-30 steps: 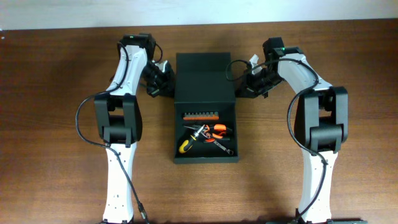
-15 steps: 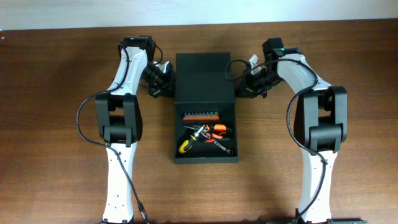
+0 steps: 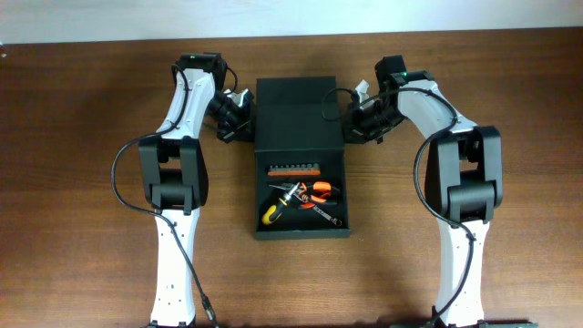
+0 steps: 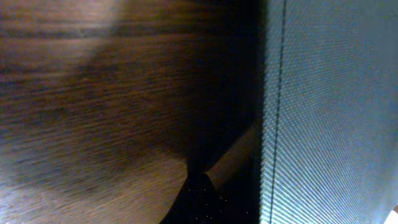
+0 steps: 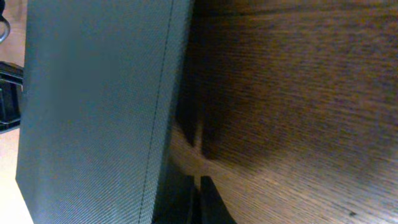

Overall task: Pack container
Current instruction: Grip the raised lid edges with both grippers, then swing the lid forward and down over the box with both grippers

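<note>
On the brown wooden table [image 3: 82,182] there are two arms, two grippers and one container. At the left, the left gripper [image 3: 239,117] sits just beside the container's left wall, near the back, with its fingers clenched on nothing. In the middle stands the container [image 3: 301,118], a dark rectangular box with its flap lid folded back toward the far edge and its front compartment open.

Four things can be counted in that compartment. One strip of orange bits [image 3: 294,169] lies along the back, and one pair of orange-handled pliers [image 3: 316,190] sits in the middle. One yellow-and-black screwdriver [image 3: 272,213] is at the front left and one silver wrench [image 3: 328,215] at the front right. The pliers, screwdriver and wrench overlap, so finer detail cannot be told.

At the right, the right gripper [image 3: 357,123] is just beside the container's right wall, its fingers likewise pressed together and empty.

Only the overhead view shows the tools and both arms. Each wrist view is partly blocked by the box. It shows mostly the wall's fine woven texture and a seam, a broad stretch of shadowed table, and the dark closed fingertips low in the frame. Whether these touch the wall cannot be told.
</note>
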`<state>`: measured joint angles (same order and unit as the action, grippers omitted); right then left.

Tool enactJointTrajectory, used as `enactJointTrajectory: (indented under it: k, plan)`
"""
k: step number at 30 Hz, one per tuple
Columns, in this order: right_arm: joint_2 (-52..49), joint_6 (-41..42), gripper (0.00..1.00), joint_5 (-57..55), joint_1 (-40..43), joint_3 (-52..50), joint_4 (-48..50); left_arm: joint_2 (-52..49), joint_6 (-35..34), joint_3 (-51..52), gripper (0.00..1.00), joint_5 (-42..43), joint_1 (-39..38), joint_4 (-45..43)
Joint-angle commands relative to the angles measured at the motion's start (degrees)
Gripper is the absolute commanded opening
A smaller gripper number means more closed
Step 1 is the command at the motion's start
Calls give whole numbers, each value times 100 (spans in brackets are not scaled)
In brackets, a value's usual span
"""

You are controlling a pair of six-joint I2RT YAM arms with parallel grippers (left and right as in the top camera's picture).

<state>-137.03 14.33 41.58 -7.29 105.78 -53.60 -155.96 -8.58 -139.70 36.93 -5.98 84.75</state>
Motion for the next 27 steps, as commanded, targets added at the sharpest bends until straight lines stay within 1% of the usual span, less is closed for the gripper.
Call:
enactJointTrajectory:
  k: [1, 4, 7, 12, 17, 21, 25, 27]
  plan:
    - [-28, -72, 4, 284, -125, -50, 70, -96, 330, 11, 2, 293, -31, -17]
    - [-28, -70, 4, 284, -122, -50, 81, -96, 592, 11, 2, 479, -31, -33]
    - [-28, -46, 4, 396, -111, -44, 136, -96, 879, 11, 2, 1036, -11, -76]
    - [-28, -26, 4, 1329, 81, -39, 400, -96, 1145, 9, 2, 1681, 31, -79]
    - [-28, 107, 4, 1580, 374, -22, 328, -94, 1335, 9, 2, 2085, 63, -13]
    - [-26, 120, 4, 2240, 568, -22, 328, -90, 1670, -2, 2, 2643, 94, 149]
    - [-26, 120, 4, 2761, 673, -22, 328, -90, 1827, -92, 2, 2806, 122, 404]
    - [-15, 120, 4, 3012, 695, -22, 326, -90, 2028, -192, 2, 2826, 140, 662]
